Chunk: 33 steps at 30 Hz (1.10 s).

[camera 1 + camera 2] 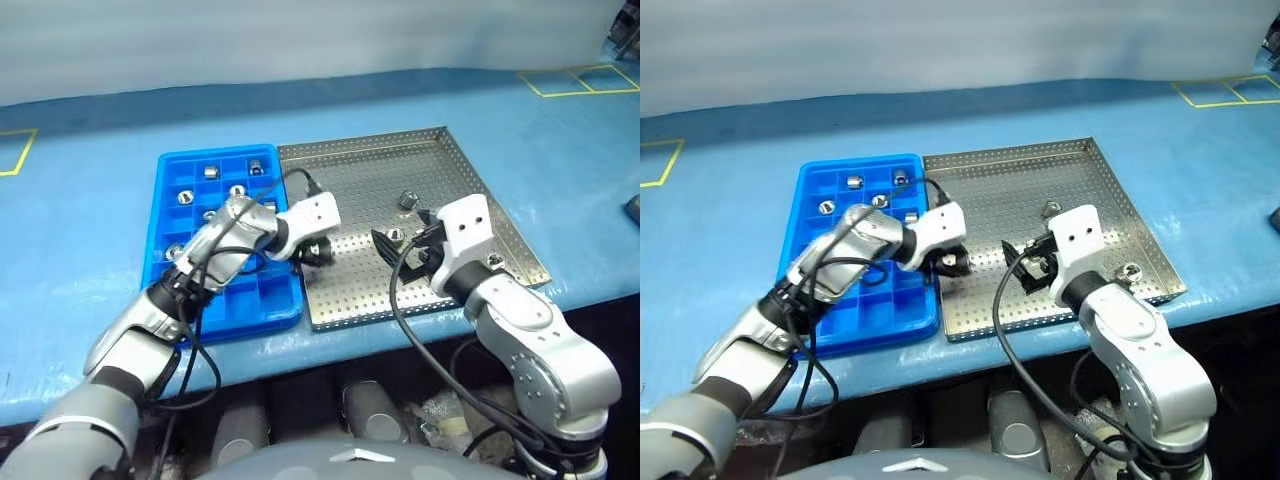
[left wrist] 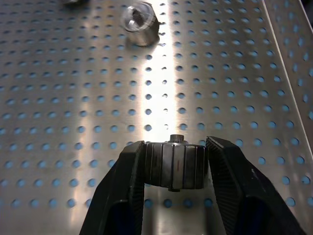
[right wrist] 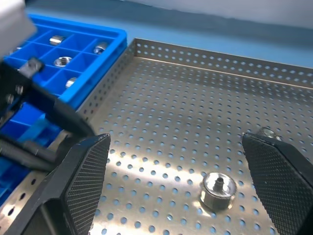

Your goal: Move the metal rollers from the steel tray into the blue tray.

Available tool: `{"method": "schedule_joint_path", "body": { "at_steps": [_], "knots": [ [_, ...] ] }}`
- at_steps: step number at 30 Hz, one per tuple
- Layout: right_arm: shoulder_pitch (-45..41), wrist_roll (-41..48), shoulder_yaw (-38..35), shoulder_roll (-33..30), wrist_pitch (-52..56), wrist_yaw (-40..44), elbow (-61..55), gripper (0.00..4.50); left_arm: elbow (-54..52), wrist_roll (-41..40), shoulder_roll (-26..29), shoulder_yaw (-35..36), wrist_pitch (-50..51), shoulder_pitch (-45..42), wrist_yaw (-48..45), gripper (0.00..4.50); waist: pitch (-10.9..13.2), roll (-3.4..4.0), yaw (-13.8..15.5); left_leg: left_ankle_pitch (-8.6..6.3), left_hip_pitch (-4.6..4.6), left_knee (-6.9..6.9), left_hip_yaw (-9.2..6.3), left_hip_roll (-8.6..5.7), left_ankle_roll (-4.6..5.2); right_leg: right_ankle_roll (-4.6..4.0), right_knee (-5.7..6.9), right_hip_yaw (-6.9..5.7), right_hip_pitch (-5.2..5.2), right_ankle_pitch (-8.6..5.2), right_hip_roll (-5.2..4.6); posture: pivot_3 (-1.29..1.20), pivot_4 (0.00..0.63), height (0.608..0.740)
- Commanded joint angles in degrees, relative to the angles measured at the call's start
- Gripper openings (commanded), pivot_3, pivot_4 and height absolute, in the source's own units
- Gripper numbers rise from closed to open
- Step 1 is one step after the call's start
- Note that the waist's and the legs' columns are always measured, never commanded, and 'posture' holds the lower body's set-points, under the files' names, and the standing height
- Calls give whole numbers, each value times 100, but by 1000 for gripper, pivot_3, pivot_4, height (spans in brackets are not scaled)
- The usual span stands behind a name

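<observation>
Already the left gripper [image 2: 173,169] had clamped a roller [image 2: 174,165] just above the steel tray [image 1: 470,190], near the blue tray [image 1: 170,170]. It needed lifting clear of both rims, kept level, then lowering into an empty compartment. Opposite, the right gripper [image 3: 186,191] stood wide open over another roller [image 3: 218,190].
</observation>
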Motion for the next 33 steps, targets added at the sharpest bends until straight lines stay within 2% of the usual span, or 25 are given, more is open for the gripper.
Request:
{"method": "schedule_joint_path", "body": {
  "at_steps": [1,5,7,9,13,16,23,27,31,33],
  "knots": [
    [-466,101,491,53,-223,231,251,4500,-1386,150,-453,1413,635,780,1500,1624,-1,2,29,0,4,-2,2,1,0,1,-2,3,2,0,-1,-71,150,740],
    [-985,84,1094,89,-453,531,739,4500,-2858,516,-911,2200,1148,1862,2688,1624,1,-2,182,-1,4,-5,-1,-1,0,1,-3,0,2,2,-2,-9,150,740],
    [-1203,80,1314,123,-588,694,1003,4500,-3553,799,-710,2149,1467,2439,3031,1624,2,-5,282,0,3,-8,-3,-2,-1,-5,-2,-2,3,5,-3,21,150,740],
    [-1343,92,1446,139,-717,862,1232,4500,-4116,758,-760,2300,1949,2852,3162,1624,3,-7,406,0,3,-6,-2,-3,-2,-5,-4,-7,5,5,-4,62,150,740],
    [-1511,60,1647,162,-927,1093,1568,4500,-4793,720,-493,2261,2539,3337,3371,1624,5,-19,673,1,1,1,-5,-6,-3,-4,-15,-24,18,4,-14,127,150,740],
    [-1616,57,1807,219,-1084,1261,1764,4500,-5114,554,-655,2445,3031,3602,3441,1624,5,-19,763,1,4,6,-5,-5,-3,-11,-20,-23,24,0,-16,156,150,740],
    [-1652,42,1831,237,-1197,1362,1878,4500,-5338,501,-683,2393,4045,3731,3748,1624,5,-20,832,3,5,10,-6,-3,-7,-26,-16,-33,23,-3,-13,165,150,740],
    [-1604,42,1756,226,-1189,1327,1870,4500,-5260,440,-622,2402,4122,3792,3806,1624,5,-20,836,3,5,6,-6,-3,-7,-29,-15,-33,22,-4,-13,161,150,740],
    [-1537,11,1626,234,-1171,1186,1788,4500,-5159,177,-662,2345,4122,3542,3699,2945,5,-20,871,3,5,7,-5,-3,-8,-37,-16,-33,21,-8,-14,130,150,740],
    [-1509,-129,1479,291,-1149,894,1809,4500,-5162,73,-774,2351,3763,3322,3672,3574,5,-20,884,3,5,8,-3,-3,-8,-39,-16,-33,21,-9,-14,120,150,740]
  ]
}}
